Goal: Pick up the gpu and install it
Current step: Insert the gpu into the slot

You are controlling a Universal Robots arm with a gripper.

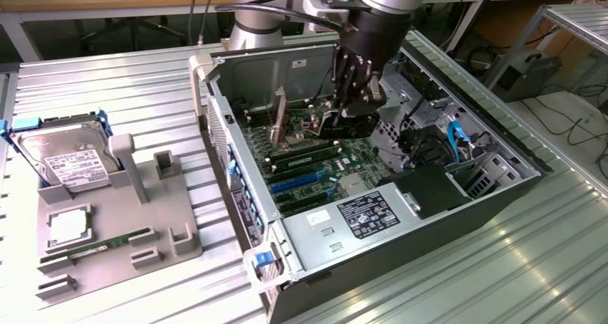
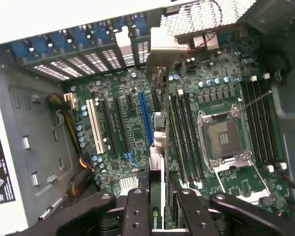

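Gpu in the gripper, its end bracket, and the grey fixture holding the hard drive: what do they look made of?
gpu: green laminate circuit board, seen edge-on between the gripper fingers.
End bracket: looks like bare sheet metal, pale and dull, bent over at the end.
Grey fixture: matte, uniform grey, blocky ribs; probably plastic, possibly printed.
Hard drive: metal shell, white paper label.

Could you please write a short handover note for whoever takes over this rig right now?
Pincer: shut on the gpu, gripping the card edge-on, inside the open computer case.
Gpu: standing on edge over the motherboard, lined up along the expansion slots next to the blue slot, its silver bracket toward the rear slot openings. Whether it is seated cannot be told.
Parts tray: carries the hard drive and memory stick.
Done: gpu picked up and brought into the case.
Left: seating confirmed, card released.
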